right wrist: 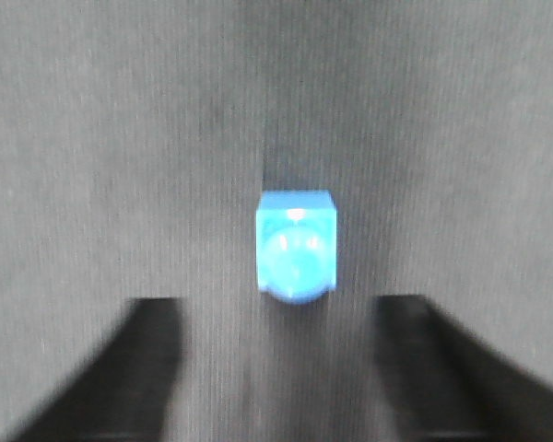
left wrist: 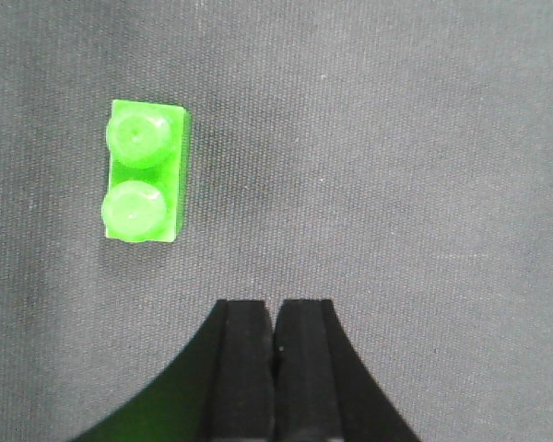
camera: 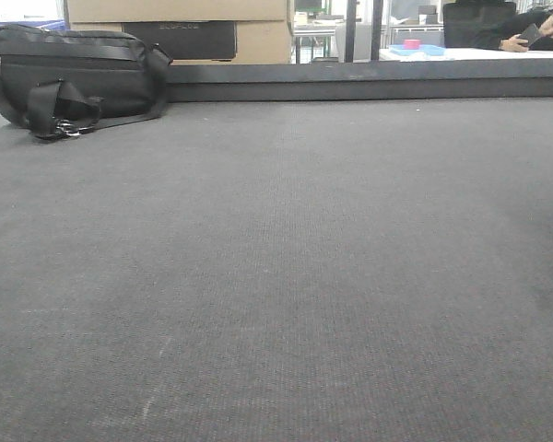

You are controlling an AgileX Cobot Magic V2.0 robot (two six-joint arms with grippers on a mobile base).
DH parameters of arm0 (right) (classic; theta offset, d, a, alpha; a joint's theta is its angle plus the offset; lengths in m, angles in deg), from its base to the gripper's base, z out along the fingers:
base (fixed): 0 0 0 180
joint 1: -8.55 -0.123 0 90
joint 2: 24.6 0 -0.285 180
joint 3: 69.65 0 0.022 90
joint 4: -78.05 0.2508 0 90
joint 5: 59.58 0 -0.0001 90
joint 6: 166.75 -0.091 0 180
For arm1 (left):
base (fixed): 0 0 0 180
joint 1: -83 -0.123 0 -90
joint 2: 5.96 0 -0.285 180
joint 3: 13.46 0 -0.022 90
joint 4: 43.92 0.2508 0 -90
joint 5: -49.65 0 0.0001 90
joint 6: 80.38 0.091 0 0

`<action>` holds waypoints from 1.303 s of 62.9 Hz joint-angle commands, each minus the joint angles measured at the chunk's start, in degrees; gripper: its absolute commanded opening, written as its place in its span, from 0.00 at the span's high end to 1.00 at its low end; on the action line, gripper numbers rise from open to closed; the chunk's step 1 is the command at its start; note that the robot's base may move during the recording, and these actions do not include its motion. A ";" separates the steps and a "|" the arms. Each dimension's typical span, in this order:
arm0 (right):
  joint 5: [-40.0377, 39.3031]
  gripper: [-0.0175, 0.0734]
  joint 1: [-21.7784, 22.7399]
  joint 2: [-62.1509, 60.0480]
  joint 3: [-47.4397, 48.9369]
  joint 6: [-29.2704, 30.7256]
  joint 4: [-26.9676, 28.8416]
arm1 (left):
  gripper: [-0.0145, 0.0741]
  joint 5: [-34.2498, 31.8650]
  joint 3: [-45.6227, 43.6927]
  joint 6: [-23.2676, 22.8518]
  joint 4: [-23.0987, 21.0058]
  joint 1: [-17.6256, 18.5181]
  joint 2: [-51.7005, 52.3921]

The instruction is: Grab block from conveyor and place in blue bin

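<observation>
Facing a blue block [right wrist: 296, 249], right fingers [right wrist: 147, 368] gape, left fingers [left wrist: 244, 368] clench; far tray [camera: 435, 52] holds pink item [camera: 411, 43].

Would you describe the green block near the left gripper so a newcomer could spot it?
Find the dark grey conveyor under the left gripper. Beyond its shut jaws, to the left, lies the green block: two studs, unlike the one-stud blue block.

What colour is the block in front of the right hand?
The block is blue, seen best in the right wrist view.
</observation>
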 commanded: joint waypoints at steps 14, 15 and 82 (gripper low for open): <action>-10.52 0.46 0.02 0.03 -8.64 -0.08 -1.40 | 0.96 -1.35 -0.49 0.15 -0.48 -0.09 -0.23; -10.99 0.46 0.02 0.03 -9.06 -0.08 -1.40 | 0.96 -1.35 -0.49 0.15 -0.48 -0.09 -0.23; -19.74 0.62 0.02 7.34 -14.18 -0.08 -2.76 | 0.96 -1.13 -0.49 0.15 -0.48 -0.09 -0.23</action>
